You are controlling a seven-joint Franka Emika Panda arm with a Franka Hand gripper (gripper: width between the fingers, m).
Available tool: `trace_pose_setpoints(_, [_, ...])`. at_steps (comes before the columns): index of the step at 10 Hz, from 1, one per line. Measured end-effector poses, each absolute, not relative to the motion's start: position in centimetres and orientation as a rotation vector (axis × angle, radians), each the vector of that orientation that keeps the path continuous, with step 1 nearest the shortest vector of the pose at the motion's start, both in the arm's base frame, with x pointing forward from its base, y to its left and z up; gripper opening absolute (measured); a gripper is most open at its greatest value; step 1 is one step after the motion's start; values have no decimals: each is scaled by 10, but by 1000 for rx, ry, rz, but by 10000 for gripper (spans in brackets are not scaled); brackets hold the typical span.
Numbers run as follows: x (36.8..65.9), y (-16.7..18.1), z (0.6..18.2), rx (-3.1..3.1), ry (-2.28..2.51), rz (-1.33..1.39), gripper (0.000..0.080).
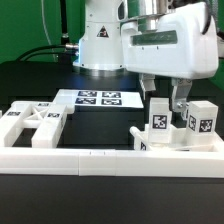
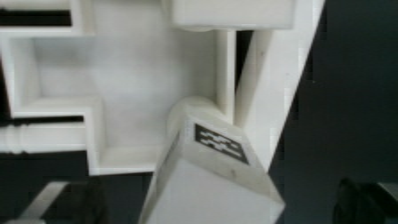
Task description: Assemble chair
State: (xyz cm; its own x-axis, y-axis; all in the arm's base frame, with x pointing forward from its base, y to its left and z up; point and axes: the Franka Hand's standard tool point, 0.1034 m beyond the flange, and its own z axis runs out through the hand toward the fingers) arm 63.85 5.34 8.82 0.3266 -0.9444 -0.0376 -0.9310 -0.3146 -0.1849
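Exterior view puts the tool (image 1: 165, 100) at the right of the frame. It hangs straight down with its two fingers spread wide, nothing clamped between them, over a tagged post (image 1: 160, 122). That stance suits either letting go of the post or lining up for a fresh hold on it; I cannot say which.

The chair is not yet one piece. A partly joined cluster (image 1: 188, 135) sits at the lower right. The tagged post and a second post (image 1: 201, 118) stand upright in it, tags facing the camera. The cluster lies close behind the long border rail (image 1: 100, 157), probably so the rail can brace it when parts are pushed in.

A loose framed panel (image 1: 35, 122) lies flat at the lower left, also by the rail and well apart from the cluster, so the work area is kept free. The marker board (image 1: 100, 98) lies flat on the dark desk (image 1: 30, 85) in mid-frame, touching none of the parts.

Wrist view is blurred. It shows a slanting tagged piece (image 2: 217, 150) close to the camera beside a white framed part (image 2: 107, 90). Whether the two touch is unclear.
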Motion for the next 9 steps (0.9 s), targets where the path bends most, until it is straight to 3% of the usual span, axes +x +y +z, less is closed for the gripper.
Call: trace_pose_setpoints(9, [637, 52, 82, -3017, 562, -210, 649])
